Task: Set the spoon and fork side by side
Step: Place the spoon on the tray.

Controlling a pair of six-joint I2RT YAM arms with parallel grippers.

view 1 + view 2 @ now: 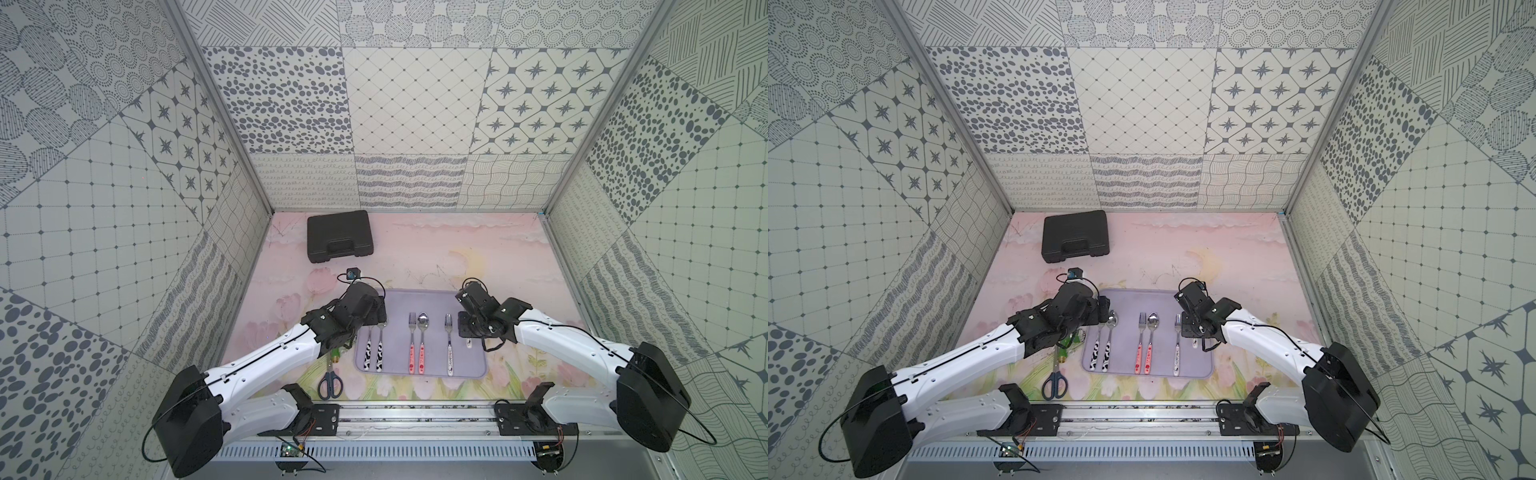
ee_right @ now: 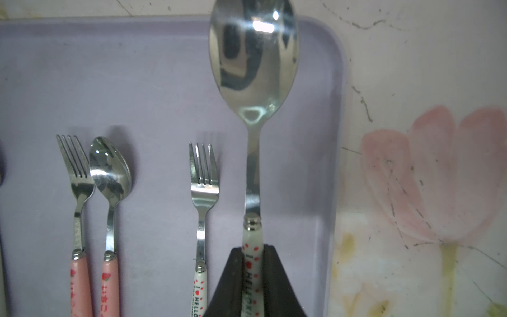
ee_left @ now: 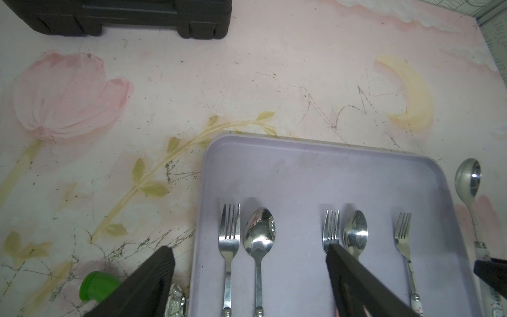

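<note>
So the right jaws are clamped tight on the dotted white handle of the spoon [image 2: 253,55]. They hold it up over the right side of the purple tray [image 1: 436,299], just right of the matching white-handled fork [image 2: 204,189], which lies flat on the tray. Further left a pink fork [image 1: 412,332] and pink spoon [image 1: 423,322] sit paired up, then a cow-print fork [image 1: 368,357] and cow-print spoon [image 1: 379,355], with the left jaws spread wide over that pair, holding nothing. Off the tray on the tabletop [image 1: 415,249] there's scissors [image 1: 330,382] and a green-capped bottle [image 3: 96,285] to the left, plus a black case [image 1: 338,236] at the back.
</note>
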